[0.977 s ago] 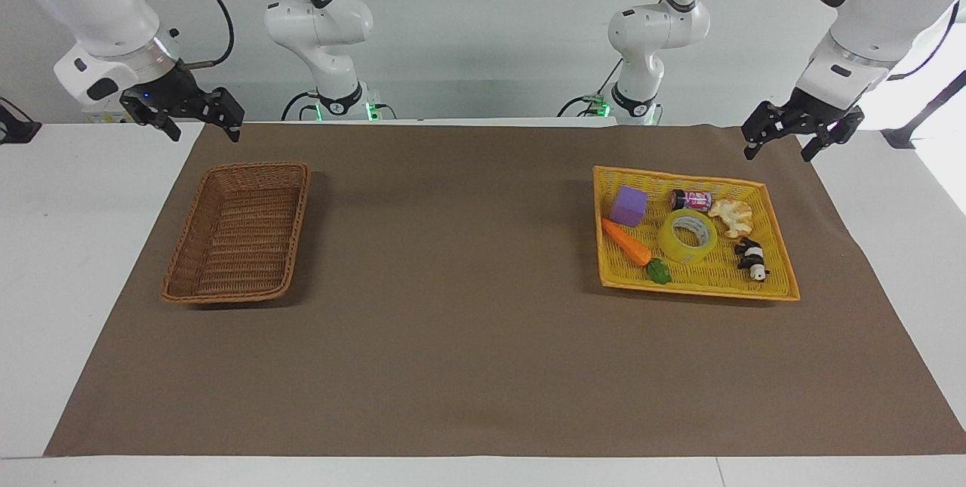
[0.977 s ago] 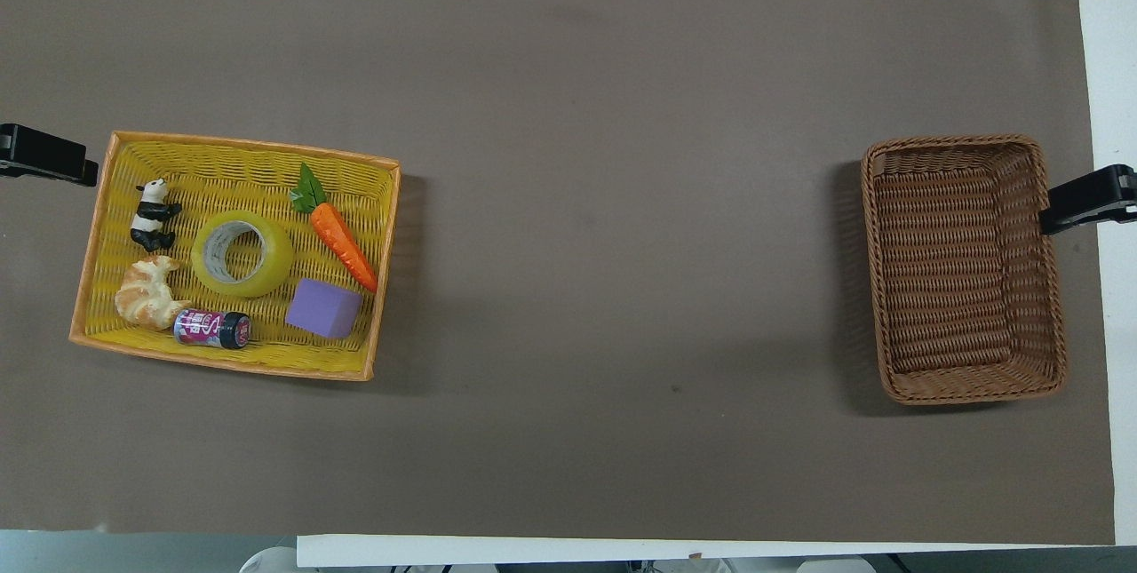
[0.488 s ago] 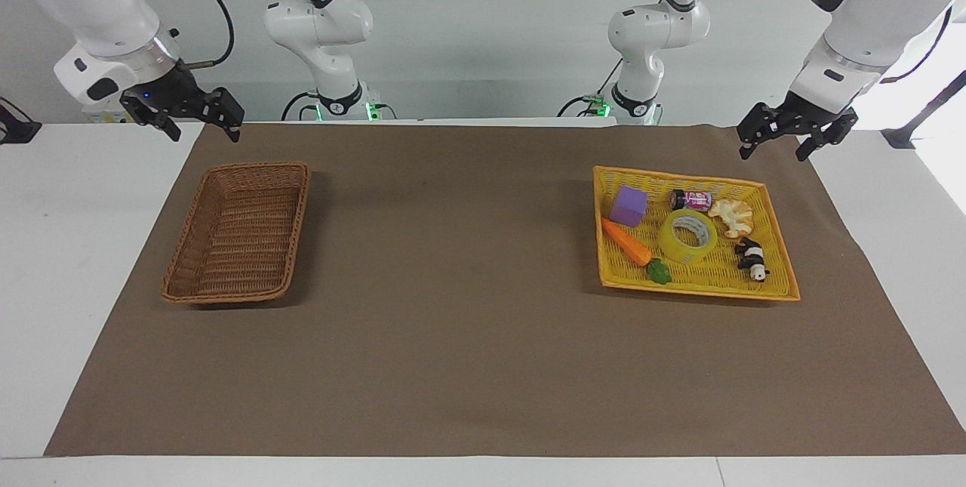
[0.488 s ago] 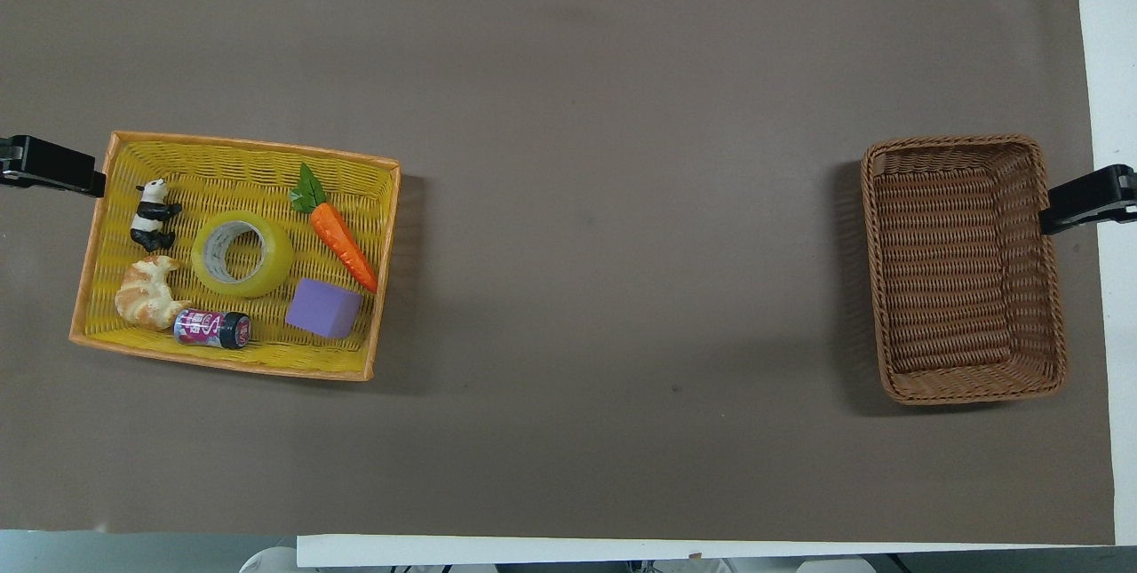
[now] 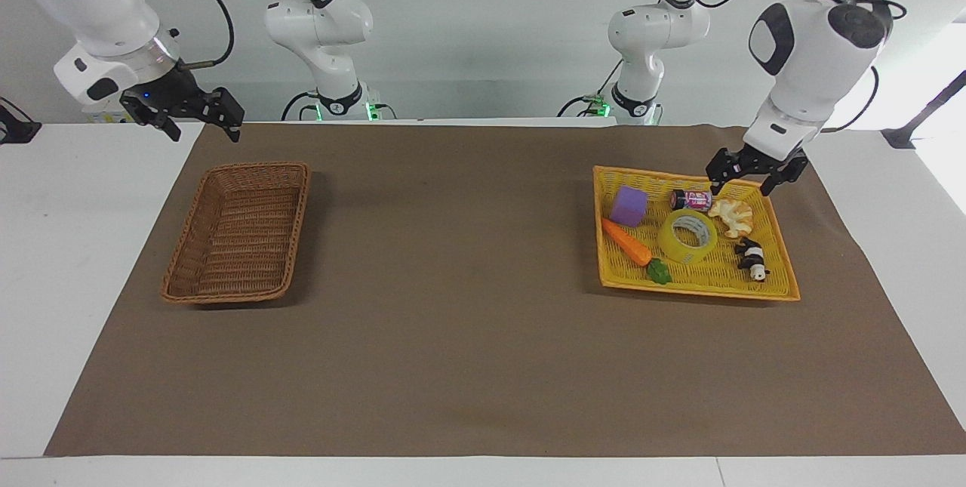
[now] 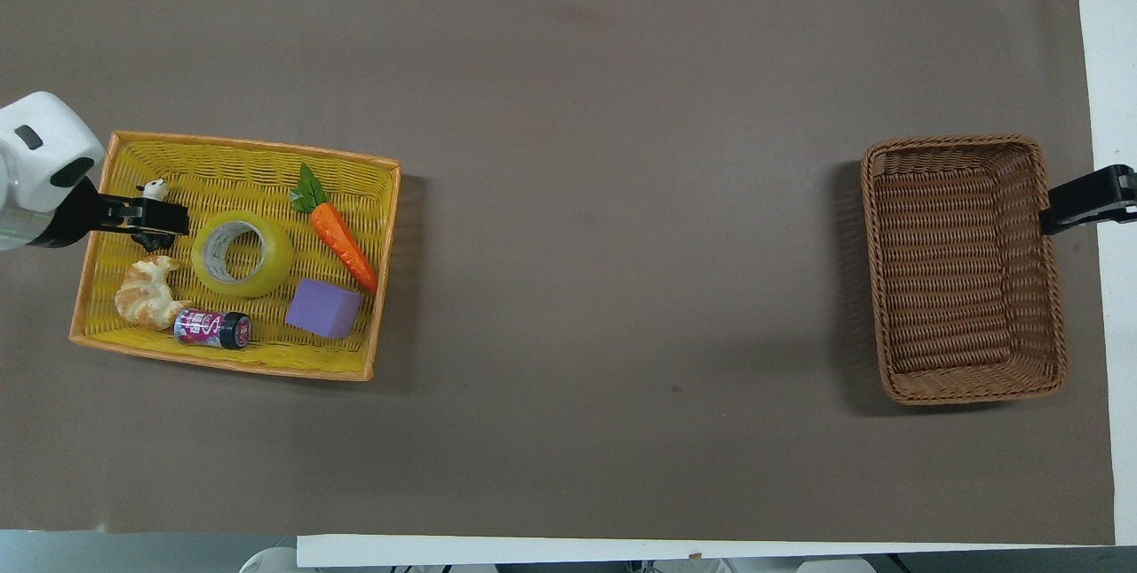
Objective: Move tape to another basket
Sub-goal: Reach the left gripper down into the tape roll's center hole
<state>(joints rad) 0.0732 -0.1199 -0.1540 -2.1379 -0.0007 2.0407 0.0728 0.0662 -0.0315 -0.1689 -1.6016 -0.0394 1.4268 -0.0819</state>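
Tape (image 5: 687, 236) in yellow tray (image 5: 781, 260).

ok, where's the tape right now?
The tape lies flat in the yellow tray at the left arm's end, between the carrot and the croissant.

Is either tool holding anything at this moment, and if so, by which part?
Nothing is held. The left tool is open over the yellow tray; the tape lies untouched in it. The right tool, open, waits.
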